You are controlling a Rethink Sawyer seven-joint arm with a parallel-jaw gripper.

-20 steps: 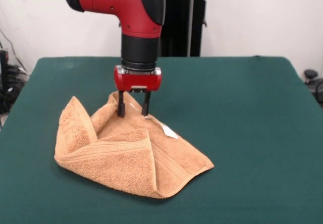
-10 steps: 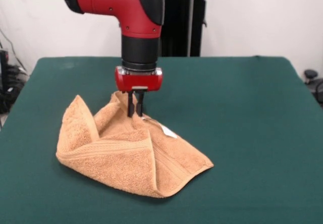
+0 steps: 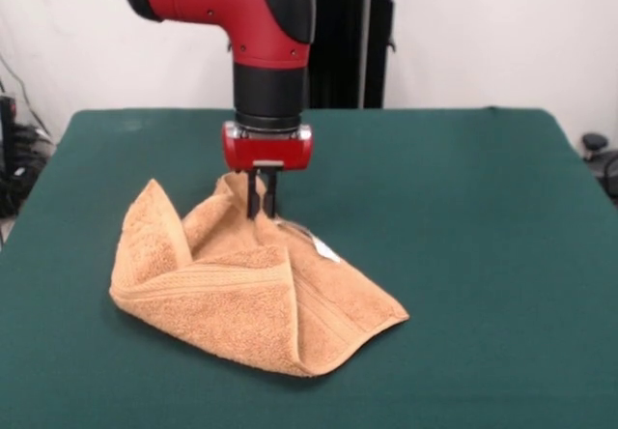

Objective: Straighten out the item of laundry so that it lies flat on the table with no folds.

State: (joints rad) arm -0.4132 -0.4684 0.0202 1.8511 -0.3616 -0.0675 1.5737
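Two fingers (image 3: 262,209) pinch one folded towel (image 3: 246,289).

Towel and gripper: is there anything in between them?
No. In the front view the gripper is shut on a raised fold at the far side of the towel, pinching the cloth directly, with nothing between them.

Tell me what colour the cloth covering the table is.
Dark green; the table shows it best in the front view, around the orange-tan towel.
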